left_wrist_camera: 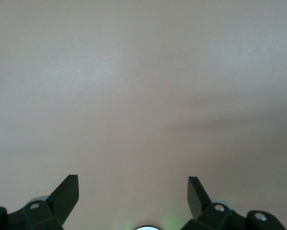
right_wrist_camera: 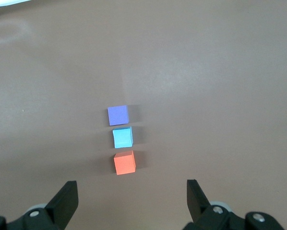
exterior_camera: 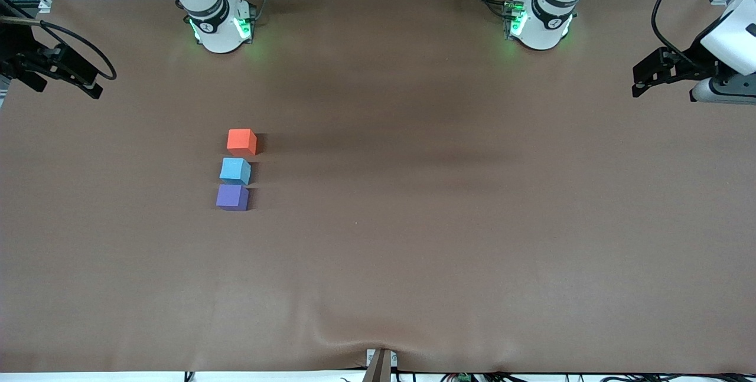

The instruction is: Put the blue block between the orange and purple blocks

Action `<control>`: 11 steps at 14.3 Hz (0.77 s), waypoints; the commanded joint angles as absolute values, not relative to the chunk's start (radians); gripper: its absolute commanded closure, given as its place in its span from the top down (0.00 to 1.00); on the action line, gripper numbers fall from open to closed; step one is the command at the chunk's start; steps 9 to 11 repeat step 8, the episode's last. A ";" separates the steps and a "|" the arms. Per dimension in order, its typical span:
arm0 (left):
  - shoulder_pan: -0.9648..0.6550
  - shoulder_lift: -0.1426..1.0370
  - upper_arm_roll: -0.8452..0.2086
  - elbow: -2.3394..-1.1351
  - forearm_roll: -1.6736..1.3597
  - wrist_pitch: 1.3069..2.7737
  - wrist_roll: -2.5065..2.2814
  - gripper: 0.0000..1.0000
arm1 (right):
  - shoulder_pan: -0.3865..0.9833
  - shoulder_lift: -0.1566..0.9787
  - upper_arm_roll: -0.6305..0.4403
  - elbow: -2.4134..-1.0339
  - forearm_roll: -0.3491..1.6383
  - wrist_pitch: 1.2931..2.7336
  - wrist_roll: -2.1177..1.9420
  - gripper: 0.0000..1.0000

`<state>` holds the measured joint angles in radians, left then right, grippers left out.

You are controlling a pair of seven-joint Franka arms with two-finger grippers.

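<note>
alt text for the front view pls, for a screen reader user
Three small cubes stand in a short row on a brown table toward the right arm's end: orange block farthest from the camera, blue block in the middle, purple block nearest. Both arms wait at the table's ends, holding nothing.

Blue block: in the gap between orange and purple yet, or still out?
In: the blue block sits between the orange block and purple block.

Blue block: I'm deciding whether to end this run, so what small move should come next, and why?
Probably none beyond keeping both arms back. The blue block already sits in line between the orange block and the purple block. The right gripper is open and empty above the table, and the left gripper is open over bare table.
</note>
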<state>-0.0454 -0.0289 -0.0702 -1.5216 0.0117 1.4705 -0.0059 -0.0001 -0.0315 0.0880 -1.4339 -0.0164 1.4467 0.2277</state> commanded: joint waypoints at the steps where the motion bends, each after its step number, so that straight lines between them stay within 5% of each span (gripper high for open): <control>1: -0.035 -0.037 -0.074 -1.520 -0.002 1.463 0.003 1.00 | 0.002 -0.051 0.089 -1.453 -0.028 1.447 0.218 1.00; 11: -0.035 -0.037 -0.074 -1.520 -0.002 1.462 0.003 1.00 | 0.000 -0.049 0.089 -1.456 -0.023 1.430 0.138 1.00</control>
